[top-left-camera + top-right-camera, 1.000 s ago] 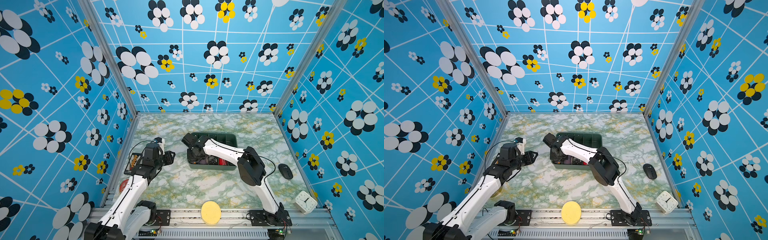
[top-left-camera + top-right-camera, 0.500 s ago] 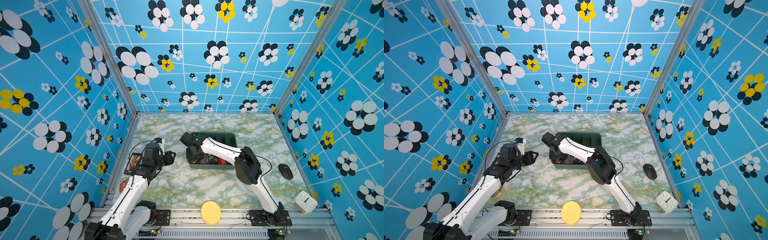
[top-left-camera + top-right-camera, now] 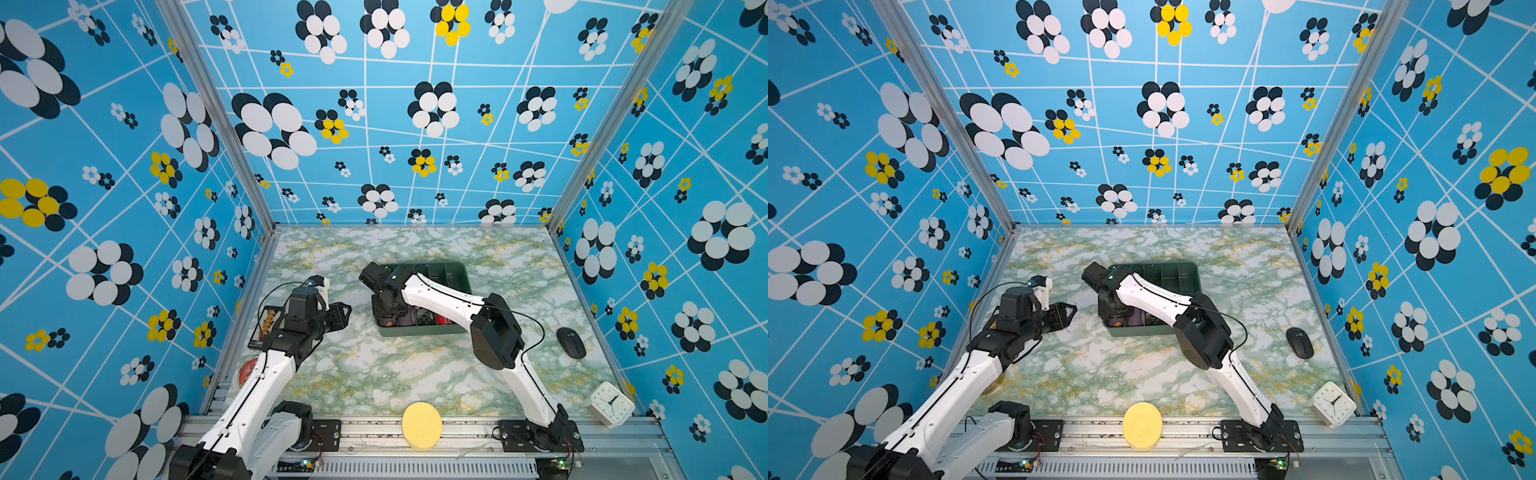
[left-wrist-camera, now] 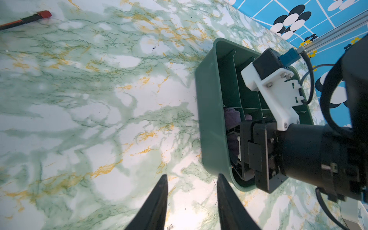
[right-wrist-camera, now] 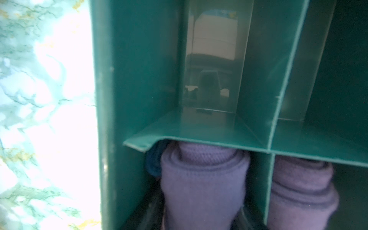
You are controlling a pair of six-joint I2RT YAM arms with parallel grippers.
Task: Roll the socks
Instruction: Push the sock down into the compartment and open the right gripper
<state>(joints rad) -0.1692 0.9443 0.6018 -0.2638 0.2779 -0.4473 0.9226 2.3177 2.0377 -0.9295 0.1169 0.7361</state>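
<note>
- A green divided bin (image 3: pixel 419 332) stands on the marbled table, and all places below are given from it.
- Two rolled purple socks (image 5: pixel 203 183) are stood in neighbouring compartments at the bin's left near corner. A bent divider flap overhangs the corner roll.
- The right gripper (image 3: pixel 388 311) is lowered into that corner. Dark fingers are glimpsed on either side of the roll, but whether it is pinched or freed cannot be told.
- In both top views much of the bin's interior is hidden by the right forearm laid across it.
- The left gripper (image 4: pixel 192 177) is held left of the bin, its fingers parted with nothing between them.
- A black mouse (image 3: pixel 570 343) lies right of the bin. A white clock (image 3: pixel 610 404) and a yellow disc (image 3: pixel 421 424) are placed nearer the arm bases.
- Compared with a second before, the right wrist is found slightly farther toward the bin's left end. The left arm is hardly changed.
</note>
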